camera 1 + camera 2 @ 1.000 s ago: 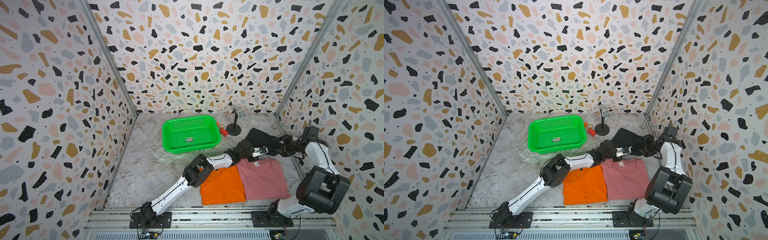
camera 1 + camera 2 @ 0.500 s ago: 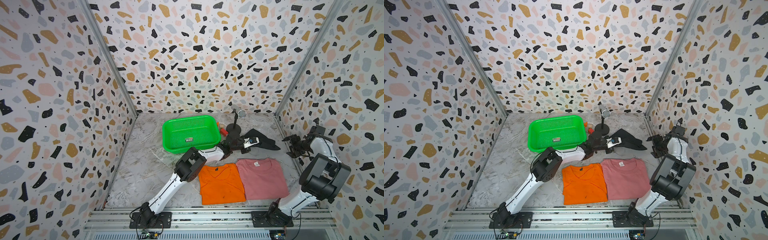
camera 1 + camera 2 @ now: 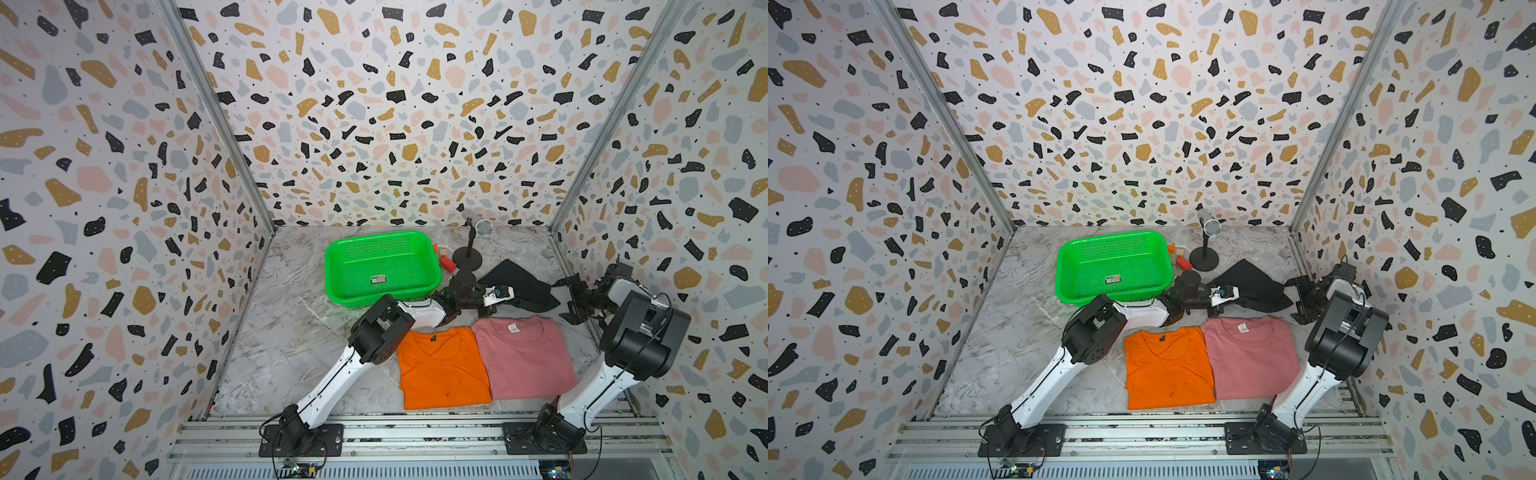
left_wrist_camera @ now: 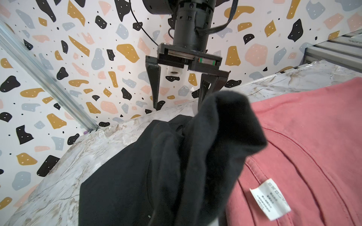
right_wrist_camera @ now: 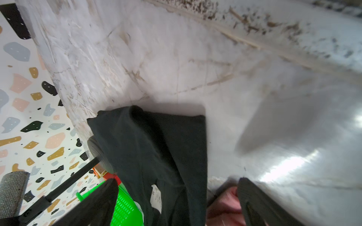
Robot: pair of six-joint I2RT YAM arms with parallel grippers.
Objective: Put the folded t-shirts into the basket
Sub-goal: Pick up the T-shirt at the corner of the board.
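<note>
Over the last second the left gripper (image 3: 506, 294) has barely moved the black t-shirt (image 3: 523, 282), which still lies just beyond the pink t-shirt (image 3: 525, 357). The basket now sits just to that gripper's left and holds only its sticker. The left gripper is clamped on a bunched edge of the black cloth, and the rest trails on the table (image 3: 291, 332) toward the right gripper (image 4: 177, 101), no longer neatly folded. The right gripper has let go and pulled back toward the right-hand wall, jaws wide apart and holding nothing. The carry looks to be one-armed from here, so the loose tail may snag or drape over the basket's rim unless it is lifted clear. Just beyond the left gripper stands a microphone stand (image 3: 468, 259), and small red and orange blocks (image 3: 448, 263) lie between it and the basket, all close to the path. On the near side of both grippers the orange t-shirt (image 3: 442, 368) and the pink one lie flat, edges touching, not yet moved.
</note>
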